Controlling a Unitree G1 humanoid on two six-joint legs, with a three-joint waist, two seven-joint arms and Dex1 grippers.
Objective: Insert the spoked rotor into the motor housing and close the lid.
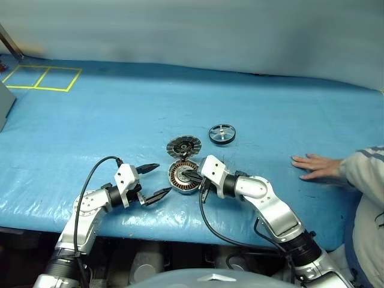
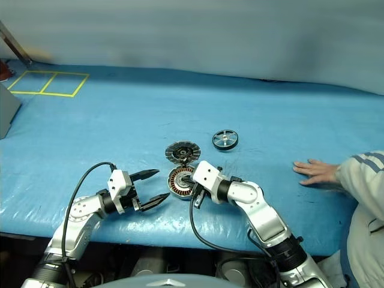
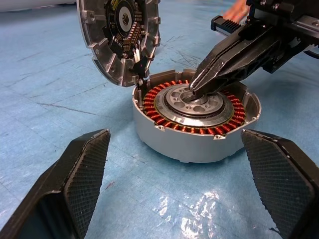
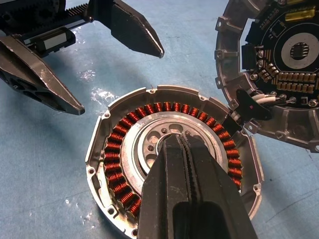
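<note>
The closed right end effector [image 4: 172,144] covers part of the motor housing [image 4: 172,169] hub; the left end effector [image 1: 153,182] gapes beside it.

The right gripper [image 4: 172,144], shut, blocks the motor housing [image 3: 194,119] centre. The raised lid [image 3: 119,35] crowds one side. The left gripper [image 1: 155,181] stands just beside.

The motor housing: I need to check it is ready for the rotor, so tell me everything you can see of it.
The motor housing is a squat, round, grey metal shell, open at the top, resting flat on the blue table cover. Inside, a ring of copper-coloured windings surrounds a silver hub with small holes. The right gripper, shut, has its black tips down in the hub's centre. The grey slotted lid stands tilted open at the housing's rim, joined by wires. The open left gripper sits beside it, apart.
</note>
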